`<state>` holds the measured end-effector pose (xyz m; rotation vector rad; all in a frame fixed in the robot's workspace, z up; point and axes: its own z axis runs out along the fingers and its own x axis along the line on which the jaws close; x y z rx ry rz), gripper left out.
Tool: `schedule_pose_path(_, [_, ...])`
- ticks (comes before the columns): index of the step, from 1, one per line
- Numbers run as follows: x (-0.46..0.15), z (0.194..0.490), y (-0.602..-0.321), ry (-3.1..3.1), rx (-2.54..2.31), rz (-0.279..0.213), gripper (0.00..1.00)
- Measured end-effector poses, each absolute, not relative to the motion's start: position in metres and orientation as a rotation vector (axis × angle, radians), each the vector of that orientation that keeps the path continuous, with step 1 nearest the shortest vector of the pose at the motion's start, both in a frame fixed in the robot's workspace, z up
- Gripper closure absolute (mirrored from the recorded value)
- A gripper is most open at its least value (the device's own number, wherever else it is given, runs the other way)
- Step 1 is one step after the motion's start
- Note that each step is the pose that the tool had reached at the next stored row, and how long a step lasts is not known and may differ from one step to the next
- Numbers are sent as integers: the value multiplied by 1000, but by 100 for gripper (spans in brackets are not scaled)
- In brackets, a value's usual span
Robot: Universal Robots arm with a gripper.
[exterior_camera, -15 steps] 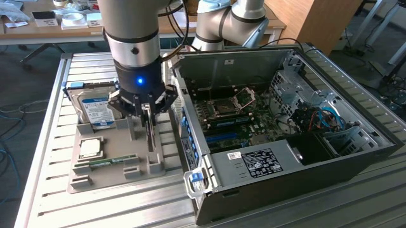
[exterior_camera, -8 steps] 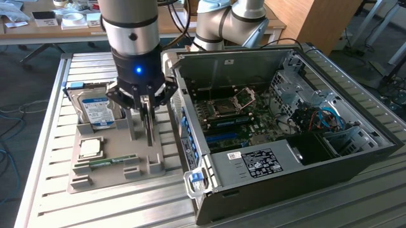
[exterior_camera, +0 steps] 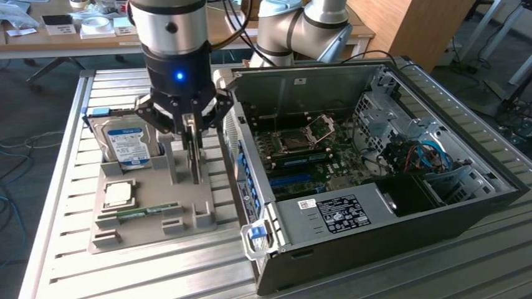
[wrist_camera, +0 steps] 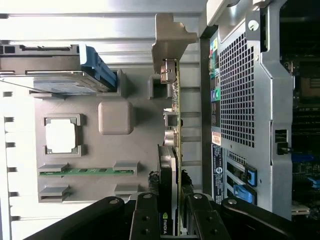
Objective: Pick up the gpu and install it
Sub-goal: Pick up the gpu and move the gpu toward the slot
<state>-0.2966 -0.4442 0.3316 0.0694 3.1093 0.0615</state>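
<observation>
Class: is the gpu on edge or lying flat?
On edge: the gpu hangs upright above the grey tray, the gripper shut on its top.

A small green swirl logo is showing on the black edge of the gpu (wrist_camera: 167,170), with the word NVIDIA beside it. The hard drive (exterior_camera: 129,143) is wearing a blue-and-white label and the power supply (exterior_camera: 291,227) a black-and-white one, both printed too small for reading.
</observation>
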Motion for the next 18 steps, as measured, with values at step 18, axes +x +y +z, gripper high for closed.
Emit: schedule_pose_path(18, [-297,356,-444,3109,69,62,73])
